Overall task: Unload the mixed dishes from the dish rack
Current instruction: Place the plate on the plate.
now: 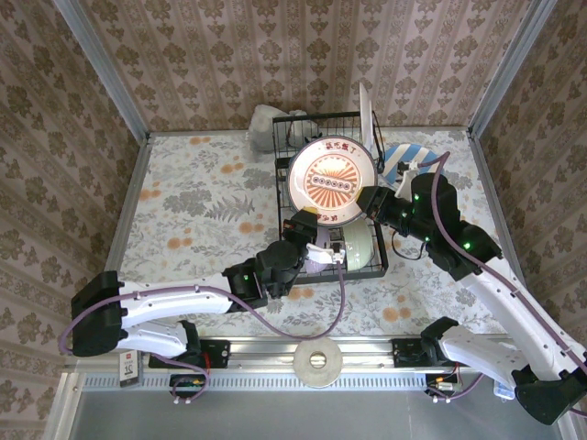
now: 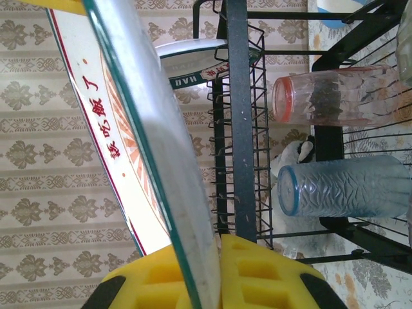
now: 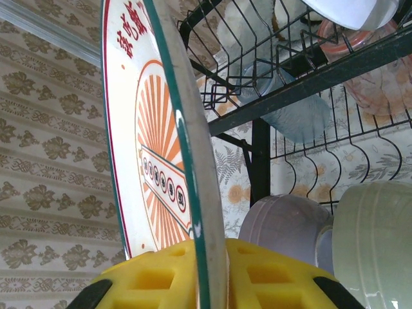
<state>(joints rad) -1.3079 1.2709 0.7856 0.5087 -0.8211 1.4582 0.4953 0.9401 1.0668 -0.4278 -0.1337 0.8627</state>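
A bench covered in a floral cloth fills the middle of the overhead view, walled in by patterned wallpaper. A black wire dish rack stands right of centre in the upper half. Over the rack lies the largest dish, a round sunburst plate, white with orange rays, a dark rim and red characters, its face turned up to the camera. A thin white plate stands on edge at the rack's upper right corner, and a blue-and-white striped plate shows just right of the rack, partly behind the right arm. A grey-white lumpy object sits at the rack's upper left. At the rack's lower edge a lavender bowl and a pale green bowl sit side by side. In the left wrist view a pink tumbler and a grey-blue tumbler stand on end on the rack wires at the right. The left tool pinches the sunburst plate's lower left rim, its yellow pads pressed to both faces. The right tool grips the right rim the same way, yellow pads against both sides.
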